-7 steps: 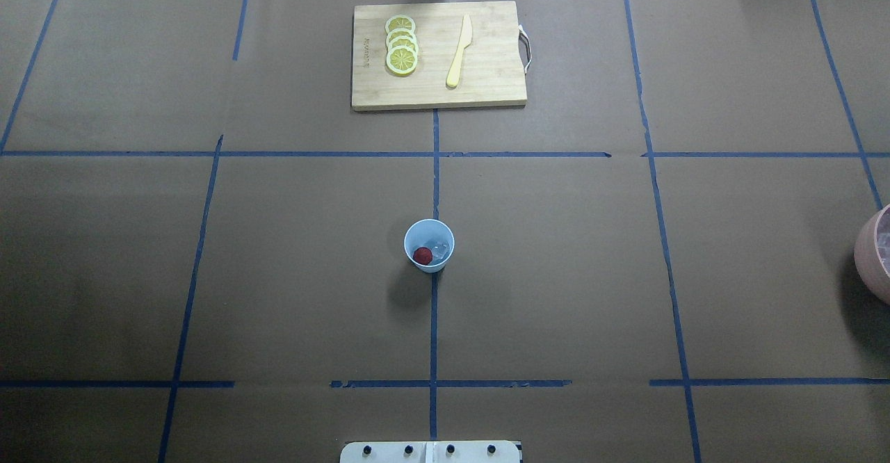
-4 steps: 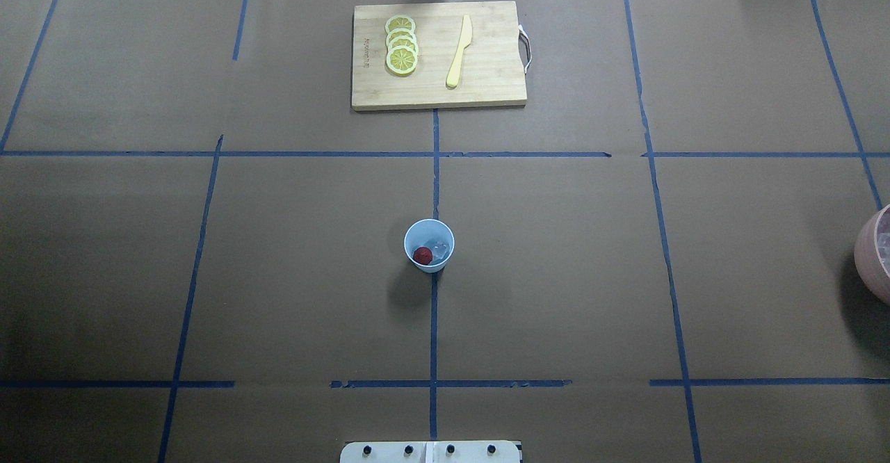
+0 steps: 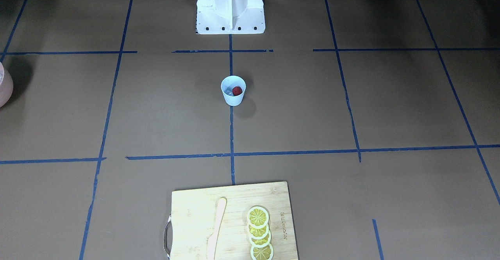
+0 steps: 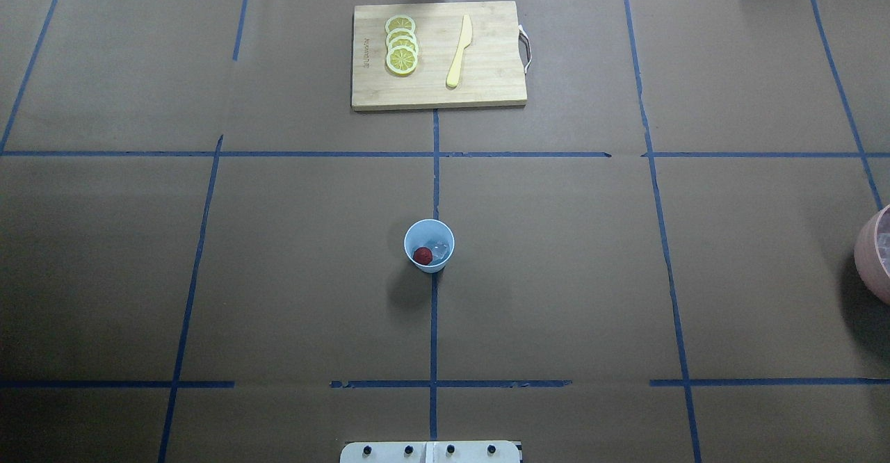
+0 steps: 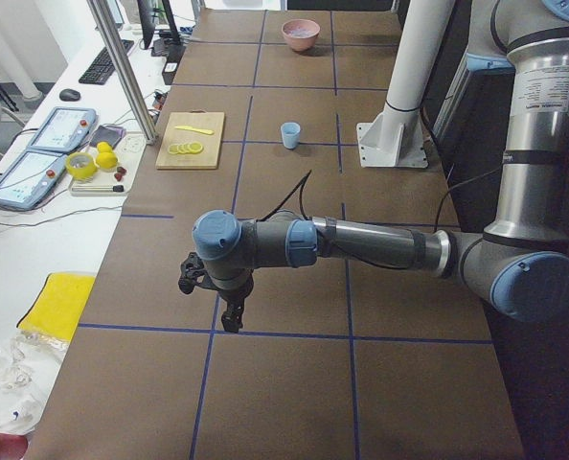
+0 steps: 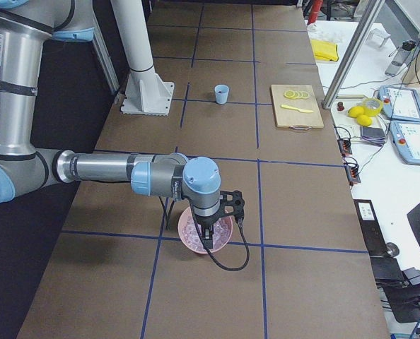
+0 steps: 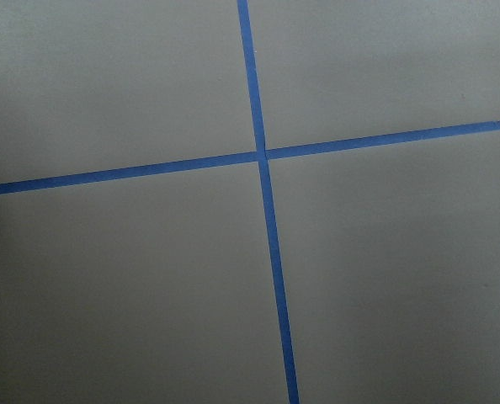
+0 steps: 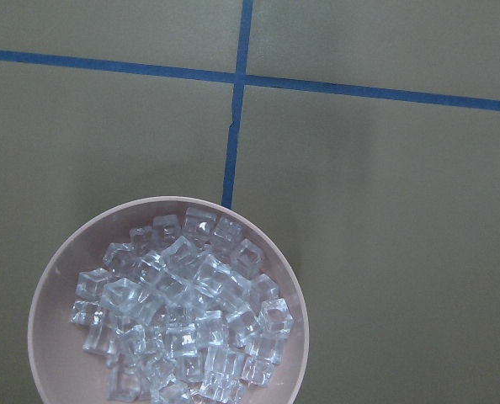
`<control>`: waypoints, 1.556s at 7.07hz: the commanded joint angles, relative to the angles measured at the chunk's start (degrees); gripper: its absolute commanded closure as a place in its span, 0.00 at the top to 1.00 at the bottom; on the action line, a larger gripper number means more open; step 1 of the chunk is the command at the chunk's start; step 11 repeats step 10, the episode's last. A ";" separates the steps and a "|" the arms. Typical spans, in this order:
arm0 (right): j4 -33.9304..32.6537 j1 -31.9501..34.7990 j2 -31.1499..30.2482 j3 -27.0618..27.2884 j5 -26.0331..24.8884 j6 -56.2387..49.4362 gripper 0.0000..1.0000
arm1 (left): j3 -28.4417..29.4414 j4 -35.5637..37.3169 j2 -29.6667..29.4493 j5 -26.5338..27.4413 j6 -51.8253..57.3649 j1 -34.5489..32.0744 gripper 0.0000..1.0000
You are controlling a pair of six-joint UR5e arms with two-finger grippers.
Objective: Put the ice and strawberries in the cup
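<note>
Only the left hand has moved in the last second: strawberry (image 4: 422,255) and ice (image 4: 439,249) lie in the cup (image 3: 233,100), so task looks done; left hand (image 5: 229,319) and right hand (image 6: 210,239) hang well apart from cup, apart or together I cannot tell.

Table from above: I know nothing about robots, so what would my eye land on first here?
Probably the light-blue cup standing alone mid-table, with a red strawberry and some ice inside it. Next comes the wooden cutting board at the far edge, carrying a row of lemon slices and a pale knife. At the robot's right end sits a pink bowl heaped with ice cubes.
</note>
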 commanded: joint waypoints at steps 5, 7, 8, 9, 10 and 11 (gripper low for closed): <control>0.00 -0.10 0.11 -0.21 0.12 -0.05 1.00 | -0.28 0.03 1.99 0.53 -0.03 -0.10 1.00; 0.00 -0.10 0.20 -0.21 0.12 -0.14 1.00 | -0.36 0.03 1.90 0.80 -0.03 -0.10 1.00; 0.00 -0.10 0.20 -0.12 0.12 -0.14 1.00 | -0.36 0.03 1.90 0.80 -0.03 -0.10 1.00; 0.00 -0.10 0.20 -0.12 0.12 -0.14 1.00 | -0.28 0.03 1.90 0.80 -0.03 -0.10 1.00; 0.00 -0.10 0.20 -0.12 0.12 -0.14 1.00 | -0.28 0.03 1.90 0.80 -0.03 0.08 1.00; 0.00 -0.10 0.20 -0.12 0.12 -0.14 1.00 | -0.28 0.03 1.90 0.80 -0.03 0.08 1.00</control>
